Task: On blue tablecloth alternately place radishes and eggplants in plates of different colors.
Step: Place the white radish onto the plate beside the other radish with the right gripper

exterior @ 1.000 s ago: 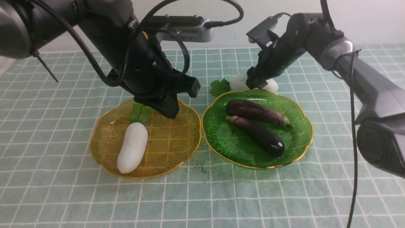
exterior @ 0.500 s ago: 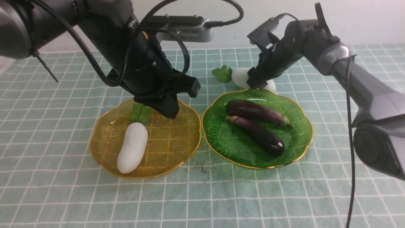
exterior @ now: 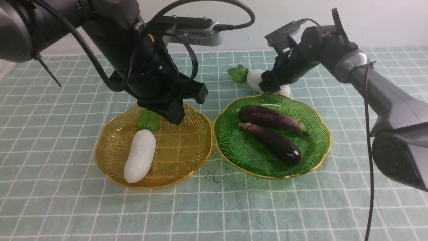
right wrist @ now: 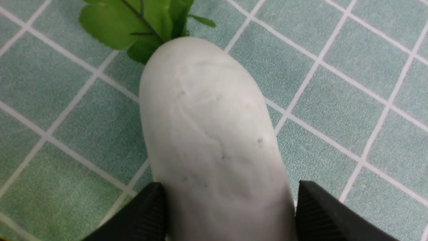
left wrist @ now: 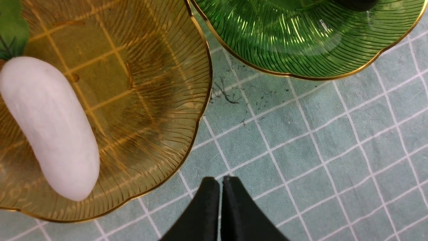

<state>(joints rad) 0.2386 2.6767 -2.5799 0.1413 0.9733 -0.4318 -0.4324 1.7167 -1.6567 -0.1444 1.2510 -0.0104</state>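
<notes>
Sorting looked three parts done. Nearest on the blue tablecloth [exterior: 67, 207], just past a scatter of dark specks [exterior: 212, 175], the amber plate [exterior: 110, 169] held one radish [exterior: 139, 155] lying along its left side, leaf end pointing away. That left bare room beside it, I judged, for another. Alongside on the right, the green plate [exterior: 230, 147] carried both eggplants [exterior: 277, 144] close side by side. Above the amber plate's far edge hung the left gripper [exterior: 175, 117], its jaws pressed together on nothing, apparently parked clear of that open space. Farthest back, just behind the green plate's far rim, the right gripper [exterior: 269, 88] had the second radish [exterior: 254, 79] clamped across its body, toward the end away from the leaf. Its jaws were spread to the radish's width, one on each flank. Whether the radish hung clear of the cloth I could not tell for sure.
</notes>
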